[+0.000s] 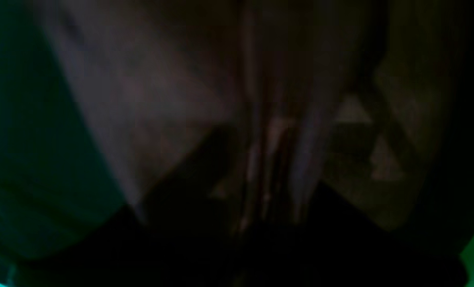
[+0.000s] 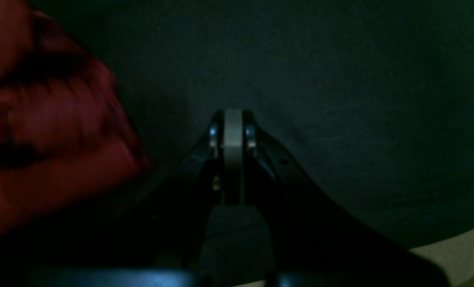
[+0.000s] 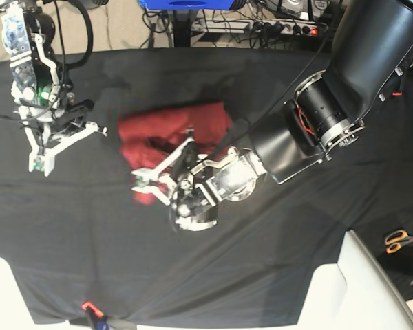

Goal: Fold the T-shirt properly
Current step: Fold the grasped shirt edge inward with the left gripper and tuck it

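Your T-shirt (image 3: 172,124) lies bunched on the black cloth (image 3: 76,227), directly beneath your left end effector (image 3: 151,192), the nearer one; you cannot tell whether that one grips fabric. Your right end effector (image 3: 41,165), fingers together, hangs well to its side.

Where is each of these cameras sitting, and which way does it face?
Left wrist: on the left arm, facing its dark tool, close against blurred cloth.
Right wrist: on the right arm, looking past its shut tool at black cloth.
Base: above the table, looking down; both arms show, the left one over the red shirt.
Shared: base and right wrist both show the red shirt and black cloth.
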Available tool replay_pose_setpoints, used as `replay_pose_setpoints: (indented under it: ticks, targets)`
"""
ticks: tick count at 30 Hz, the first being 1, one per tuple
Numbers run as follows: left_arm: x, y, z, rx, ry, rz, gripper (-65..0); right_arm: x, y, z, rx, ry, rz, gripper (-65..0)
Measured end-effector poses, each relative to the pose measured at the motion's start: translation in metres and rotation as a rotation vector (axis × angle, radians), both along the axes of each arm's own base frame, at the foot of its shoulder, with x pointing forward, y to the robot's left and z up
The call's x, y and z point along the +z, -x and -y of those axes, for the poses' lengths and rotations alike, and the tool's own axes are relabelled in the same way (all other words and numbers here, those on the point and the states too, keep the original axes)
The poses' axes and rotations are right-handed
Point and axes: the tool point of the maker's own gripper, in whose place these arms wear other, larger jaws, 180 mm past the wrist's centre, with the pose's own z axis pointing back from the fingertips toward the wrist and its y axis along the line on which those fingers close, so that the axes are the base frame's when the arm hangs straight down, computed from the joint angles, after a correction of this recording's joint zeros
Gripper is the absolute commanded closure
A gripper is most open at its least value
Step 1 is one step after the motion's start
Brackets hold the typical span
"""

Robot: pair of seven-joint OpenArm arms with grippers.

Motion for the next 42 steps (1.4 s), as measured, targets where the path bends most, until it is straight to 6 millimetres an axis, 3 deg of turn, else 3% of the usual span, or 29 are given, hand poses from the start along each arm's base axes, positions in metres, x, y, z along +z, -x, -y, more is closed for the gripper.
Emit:
replay_pose_setpoints:
  ticks: [10, 18, 38, 42]
  targets:
    - [-0.002, 0.006, 0.009, -0.006, 0.035, -0.012, 0.0, -0.002, 0.003, 0.0, 0.0, 0.0, -0.007, 0.0]
    - [0.004, 0.013, 0.038, -0.037, 0.082, -0.017, 0.0, -0.004, 0.007, 0.0, 0.0, -0.001, -0.015, 0.0]
    - [0.002, 0.009, 0.026, -0.024, 0.061, -0.015, 0.0, -0.004, 0.006, -0.001, 0.002, -0.001, -0.015, 0.0]
    - [0.002, 0.008, 0.026, -0.023, 0.06, -0.013, -19.4, -0.003, 0.006, -0.001, 0.002, -0.001, -0.014, 0.0]
